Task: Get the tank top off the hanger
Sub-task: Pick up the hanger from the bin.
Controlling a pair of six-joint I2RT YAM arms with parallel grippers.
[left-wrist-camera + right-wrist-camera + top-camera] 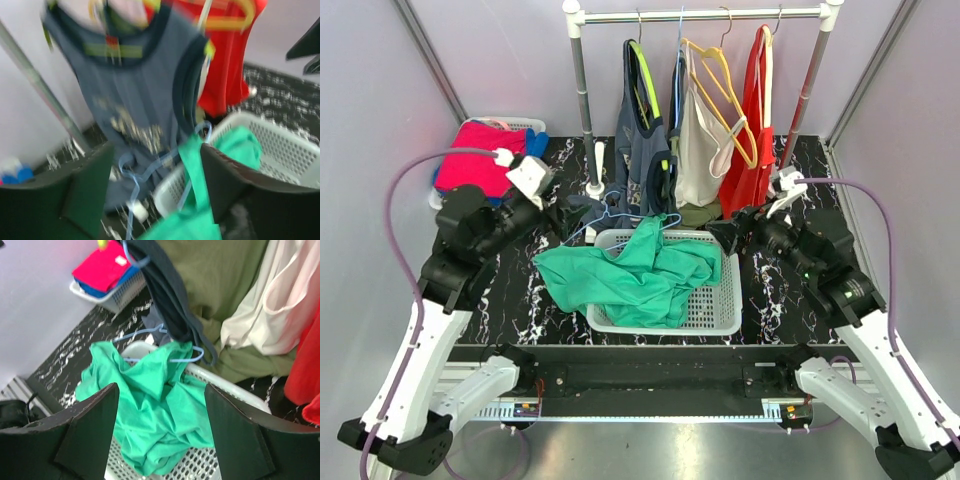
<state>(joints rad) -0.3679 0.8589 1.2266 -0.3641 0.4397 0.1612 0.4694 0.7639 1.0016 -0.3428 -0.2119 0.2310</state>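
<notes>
The green tank top (640,275) lies crumpled in the white basket (718,318) at the middle of the table (775,290), with one part spilling over the basket's left rim onto the black marbled top. It sits between the two grippers, a little nearer the arm bases than either.

The left gripper (570,218) hangs just beyond the basket's far-left corner, its jaws spread wide and nothing between them. Its wrist view shows green cloth just below the gap. The right gripper (718,235) hangs at the basket's far-right corner, also wide apart and empty, above the shirt.

A blue hanger (605,215) lies at the shirt's far edge, touching it. Whether it is threaded through the cloth I cannot tell.

Right behind hangs a rail (700,15) of clothes: a grey-blue top (638,140), a cream top (700,150) and a red garment (752,150), with a yellow hanger (720,90) among them. Their hems hang close over the basket's far rim. A second basket (525,125) with red and blue cloth stands far left.
</notes>
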